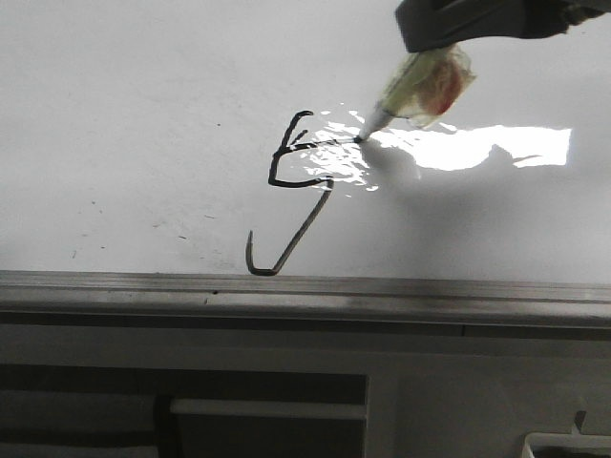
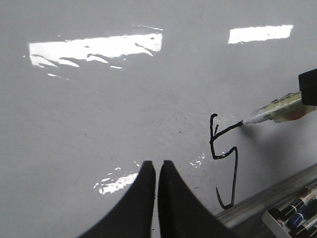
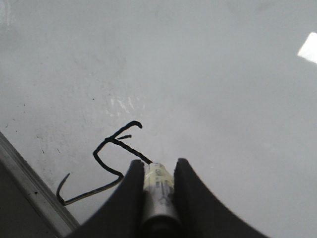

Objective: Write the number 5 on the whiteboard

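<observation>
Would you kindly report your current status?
Right hand shut on marker, tip at the number 5. Left hand shut, empty. Whiteboard unobstructed.

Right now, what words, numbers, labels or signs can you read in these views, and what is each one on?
"5": the number 5, hand-drawn in black, crooked, on the whiteboard.
Marker held in the right gripper: taped, yellowish label with a red patch, too blurred to read.
Markers in the tray past the board's frame rail: any print too small to read.
Nothing else is readable.
</observation>
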`<state>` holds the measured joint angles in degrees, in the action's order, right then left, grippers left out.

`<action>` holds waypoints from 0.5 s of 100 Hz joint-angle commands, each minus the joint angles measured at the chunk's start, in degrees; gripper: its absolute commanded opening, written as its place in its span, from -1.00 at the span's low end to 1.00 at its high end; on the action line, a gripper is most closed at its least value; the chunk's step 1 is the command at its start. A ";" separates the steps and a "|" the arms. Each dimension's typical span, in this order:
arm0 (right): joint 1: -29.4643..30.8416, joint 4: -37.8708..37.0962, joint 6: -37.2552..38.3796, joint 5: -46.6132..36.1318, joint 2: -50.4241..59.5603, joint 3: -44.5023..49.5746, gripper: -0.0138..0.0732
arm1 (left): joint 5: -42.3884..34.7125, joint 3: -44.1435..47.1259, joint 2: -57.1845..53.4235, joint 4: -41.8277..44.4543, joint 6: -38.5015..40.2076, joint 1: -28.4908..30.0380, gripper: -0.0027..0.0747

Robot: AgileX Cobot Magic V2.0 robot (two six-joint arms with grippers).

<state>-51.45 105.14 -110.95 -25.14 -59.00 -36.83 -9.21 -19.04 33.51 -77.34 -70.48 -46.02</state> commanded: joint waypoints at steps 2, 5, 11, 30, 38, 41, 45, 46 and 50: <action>1.09 0.03 -1.66 -8.74 1.17 0.05 -0.83 | -0.40 -1.49 -0.07 0.63 0.61 -0.11 -0.98; 1.09 0.03 -1.66 -8.51 1.30 0.05 -0.83 | -0.40 -1.49 -0.07 0.63 0.61 -0.11 -0.98; 1.09 0.03 -1.66 -6.76 1.37 0.05 -0.83 | -0.40 -1.49 -0.07 0.63 0.61 -0.11 -0.98; 1.09 -0.31 -1.66 10.88 4.03 -0.70 -0.83 | -0.16 -1.49 -0.07 0.63 0.61 -0.11 -0.96; 1.09 -0.87 -2.73 17.62 4.14 -1.25 -0.83 | 1.40 -1.49 -0.07 0.63 0.61 -0.11 -0.74; 1.09 -0.87 -3.69 20.32 4.14 -1.35 -0.83 | 2.31 -1.78 -0.07 0.89 0.49 -0.11 -0.61; 1.09 -1.01 -4.99 22.89 4.00 -1.35 -0.83 | 4.05 -2.30 0.10 2.01 0.37 -0.11 -0.37; 1.09 -1.17 -5.51 24.17 4.00 -1.35 -0.83 | 4.40 -2.43 0.25 2.62 0.37 -0.11 -0.32; 1.09 -1.17 -6.47 25.67 3.77 -1.35 -0.83 | 6.90 -3.31 0.93 4.69 0.37 -0.11 -0.06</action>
<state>-50.65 105.49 -114.50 -6.50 -55.92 -36.03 -5.93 -19.28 33.51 -76.13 -70.48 -46.02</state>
